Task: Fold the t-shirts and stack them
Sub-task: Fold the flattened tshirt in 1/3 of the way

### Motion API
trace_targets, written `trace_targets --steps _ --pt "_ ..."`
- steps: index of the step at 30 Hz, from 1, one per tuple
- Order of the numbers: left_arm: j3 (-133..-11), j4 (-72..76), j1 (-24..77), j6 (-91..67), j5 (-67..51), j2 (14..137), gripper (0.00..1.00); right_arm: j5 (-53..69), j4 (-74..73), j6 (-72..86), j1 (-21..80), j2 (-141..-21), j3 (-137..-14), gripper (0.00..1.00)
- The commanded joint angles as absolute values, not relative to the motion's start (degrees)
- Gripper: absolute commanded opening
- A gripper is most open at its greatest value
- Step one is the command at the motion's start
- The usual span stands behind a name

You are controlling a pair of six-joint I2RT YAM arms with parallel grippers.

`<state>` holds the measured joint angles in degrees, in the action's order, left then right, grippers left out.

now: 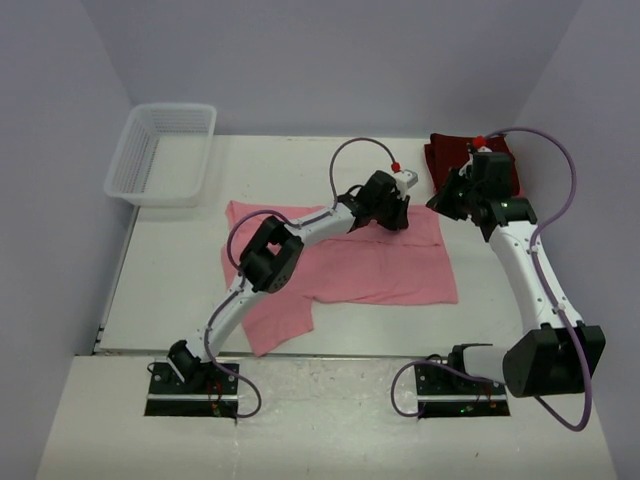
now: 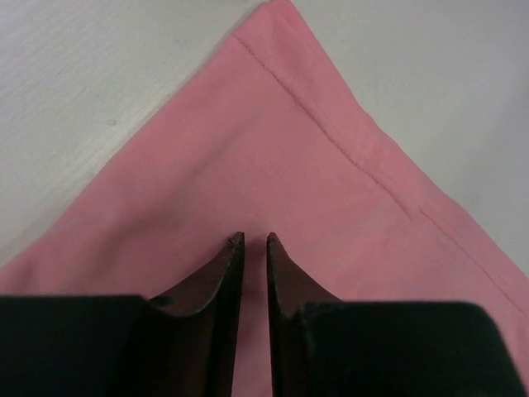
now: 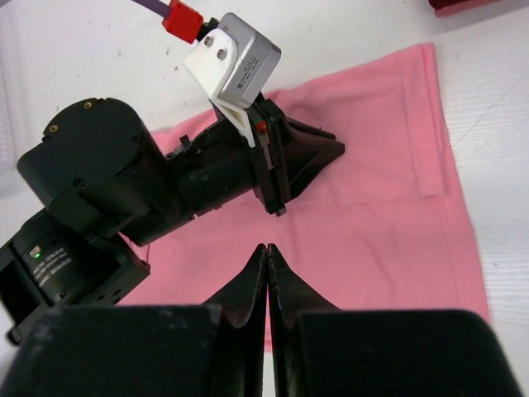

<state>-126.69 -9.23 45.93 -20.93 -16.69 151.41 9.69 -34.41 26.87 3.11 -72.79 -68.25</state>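
Pink t-shirt (image 1: 370, 270) lies spread flat at the middle of the white tabletop (image 1: 170, 290), with one flap reaching toward 7 o'clock. It is soft, matte knit cloth, nearly free of wrinkles. A line of stitching runs along its hem (image 2: 331, 128), where two edges meet in a pointed corner.

The left end effector (image 2: 252, 241) sits low over that cloth near the shirt's far edge, at about 1 o'clock on the garment. Its two dark, tapered fingers stand a narrow slit apart, released. Only pink fabric shows through the gap, and nothing is pinched between them.

Just beside it, at 3 o'clock, the right end effector (image 3: 267, 248) hovers above the same shirt. Its black fingers are pressed flat together, clenched on nothing.

In the right wrist view, the left wrist carries a boxy white camera housing (image 3: 235, 62) and a red plug (image 3: 182, 16) on a purple cable.

Farther back, the maroon t-shirt (image 1: 445, 155) lies folded at 2 o'clock, near the back wall. A rectangular white plastic lattice basket (image 1: 128, 160) stands at 10 o'clock.
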Motion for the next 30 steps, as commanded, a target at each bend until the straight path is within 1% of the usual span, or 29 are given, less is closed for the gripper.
trace_targets --steps 1,2,3,6,8,9,10,11,12,14,17,18,19,20,22,25,27,28,30 --pt "-122.0 -16.4 46.1 -14.4 -7.5 143.9 0.22 11.4 -31.6 27.3 3.6 -72.2 -67.9 0.00" --pt "-121.5 -17.0 46.1 -13.4 -4.7 142.5 0.26 11.5 -31.6 27.4 3.7 -72.3 -67.9 0.00" --pt "-120.3 -17.8 46.0 -13.0 -3.3 139.5 0.36 11.8 -31.5 27.4 3.8 -72.4 -67.9 0.00" --pt "-117.3 -18.4 45.8 -12.0 -0.4 134.4 0.43 12.1 -31.6 27.4 4.0 -72.1 -68.3 0.00" --pt "-112.8 -17.8 45.7 -11.6 3.1 129.0 0.50 12.0 -31.6 27.4 4.1 -71.5 -68.5 0.00" --pt "-111.5 -17.8 45.7 -11.7 3.9 127.3 0.58 12.1 -31.6 27.3 4.1 -70.8 -68.5 0.00" --pt "-108.7 -17.6 45.7 -11.7 5.3 124.0 0.63 12.1 -31.8 27.3 4.0 -70.5 -68.6 0.00" --pt "-107.2 -17.1 45.7 -11.7 4.9 122.6 0.69 12.0 -31.7 27.2 4.0 -70.2 -68.7 0.00" --pt "-105.9 -16.1 45.6 -11.2 3.4 121.4 0.76 12.2 -31.7 27.3 4.1 -69.9 -68.6 0.00" --pt "-105.4 -15.3 45.6 -10.2 1.1 120.8 0.79 12.8 -31.3 27.4 4.2 -69.5 -68.5 0.00" --pt "-107.8 -17.3 45.7 -12.1 1.6 123.3 0.78 13.9 -32.2 27.5 4.5 -70.7 -69.4 0.00" --pt "-108.3 -17.7 45.6 -12.7 1.8 123.9 0.69 14.1 -32.8 27.2 4.6 -71.0 -69.6 0.00" --pt "-108.9 -18.2 45.5 -14.0 2.3 125.0 0.58 13.7 -32.9 27.1 4.7 -71.4 -69.8 0.00" --pt "-108.9 -18.2 45.4 -14.6 2.6 125.2 0.28 13.5 -32.7 26.5 5.0 -71.5 -69.5 0.00" --pt "-108.5 -17.9 45.0 -16.2 3.0 125.7 0.01 13.7 -32.1 26.1 5.0 -72.4 -69.0 0.00" --pt "-107.7 -16.9 44.1 -16.3 2.5 125.9 0.00 14.0 -33.7 25.3 5.4 -76.6 -70.5 0.00" --pt "-107.0 -17.5 43.7 -16.6 4.5 125.2 0.00 14.2 -32.7 25.4 6.2 -78.7 -70.5 0.00" --pt "-106.1 -17.3 43.5 -17.0 5.6 124.6 0.00 14.2 -32.3 25.5 6.5 -79.4 -70.6 0.00" --pt "-101.9 -13.8 42.4 -17.4 3.8 122.4 0.00 13.4 -32.6 25.3 7.4 -81.7 -71.5 0.00"
